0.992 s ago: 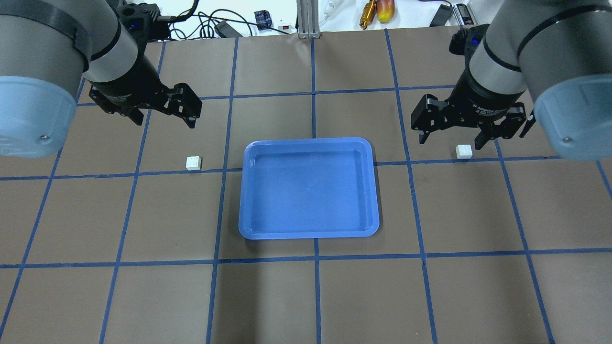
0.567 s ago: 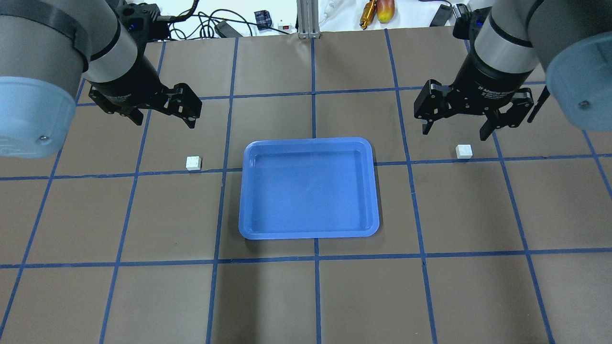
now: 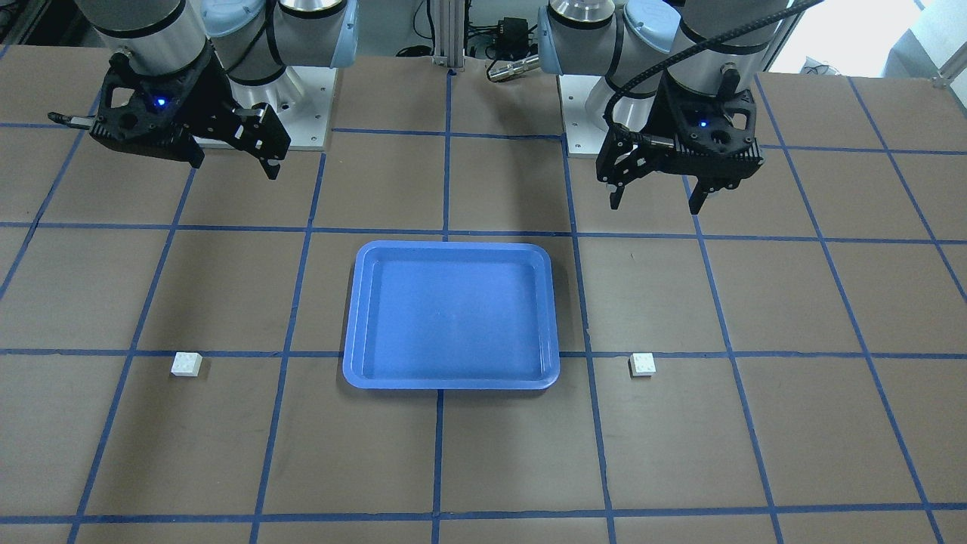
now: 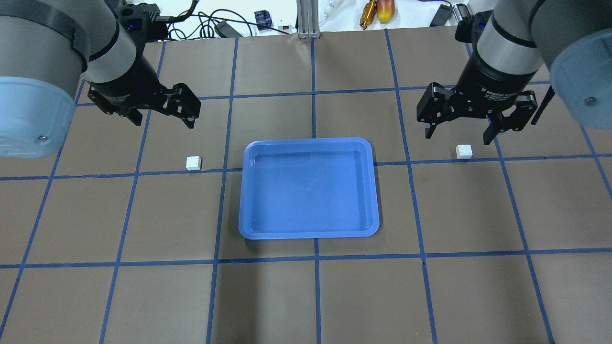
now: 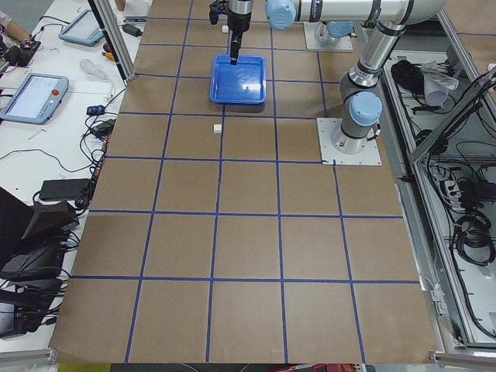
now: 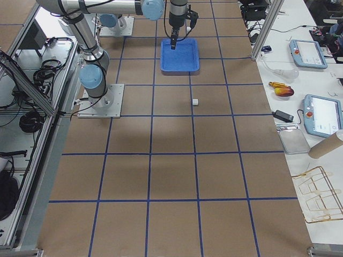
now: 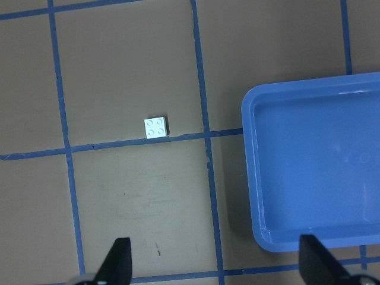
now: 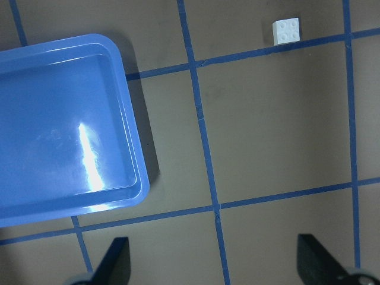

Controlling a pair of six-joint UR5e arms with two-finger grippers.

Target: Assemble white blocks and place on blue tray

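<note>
The blue tray (image 4: pixel 309 188) lies empty mid-table, also in the front view (image 3: pixel 452 313). One white block (image 4: pixel 193 163) sits left of it, studs up, and shows in the left wrist view (image 7: pixel 157 127). The other white block (image 4: pixel 464 151) sits right of the tray and shows in the right wrist view (image 8: pixel 286 31). My left gripper (image 4: pixel 164 119) is open and empty, above the table, short of its block. My right gripper (image 4: pixel 457 138) is open and empty, hovering high above the table, short of its block.
Blue tape lines grid the brown table. Cables, tools and an aluminium post (image 4: pixel 308 19) lie past the far edge. The robot bases (image 3: pixel 302 91) stand at the near side. Operator tables with tablets (image 5: pixel 35 97) flank the far side.
My right gripper has barely moved, staying open. The left arm, both blocks and the tray have not moved.
</note>
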